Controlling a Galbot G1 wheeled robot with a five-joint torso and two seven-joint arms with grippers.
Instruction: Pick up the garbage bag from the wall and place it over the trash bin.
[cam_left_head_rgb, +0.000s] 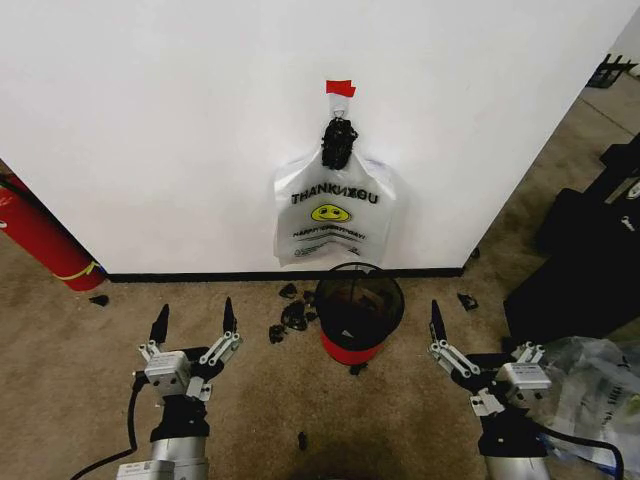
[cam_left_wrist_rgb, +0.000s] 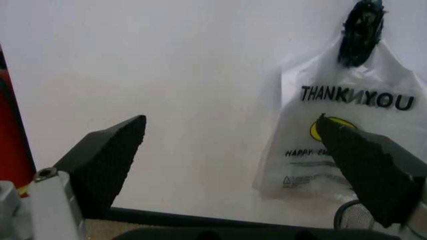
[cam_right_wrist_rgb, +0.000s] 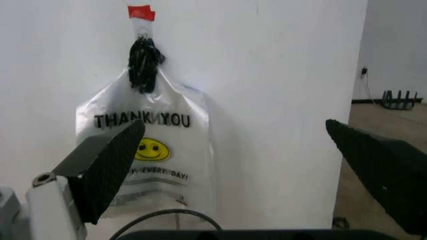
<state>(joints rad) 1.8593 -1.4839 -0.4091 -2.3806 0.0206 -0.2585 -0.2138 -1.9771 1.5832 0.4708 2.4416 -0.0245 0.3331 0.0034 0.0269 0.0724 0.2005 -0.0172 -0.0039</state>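
Note:
The garbage bag (cam_left_head_rgb: 335, 215), white with a yellow smiley and "THANK YOU" lettering, hangs flat on the white wall from a strip of red tape (cam_left_head_rgb: 340, 88); a black clump (cam_left_head_rgb: 339, 143) sits at its neck. The trash bin (cam_left_head_rgb: 358, 300), dark and see-through with a red base, stands on the carpet right below the bag. My left gripper (cam_left_head_rgb: 195, 310) is open, raised and to the left of the bin. My right gripper (cam_left_head_rgb: 478, 332) is open, raised and to the bin's right. Both wrist views face the bag (cam_left_wrist_rgb: 347, 140) (cam_right_wrist_rgb: 160, 160) between open fingers (cam_left_wrist_rgb: 110, 160) (cam_right_wrist_rgb: 107, 165).
A red fire extinguisher (cam_left_head_rgb: 40, 235) leans at the wall on the far left. Black scraps (cam_left_head_rgb: 290, 318) lie on the carpet left of the bin. A clear plastic sack (cam_left_head_rgb: 590, 385) and dark equipment (cam_left_head_rgb: 580, 270) crowd the right side.

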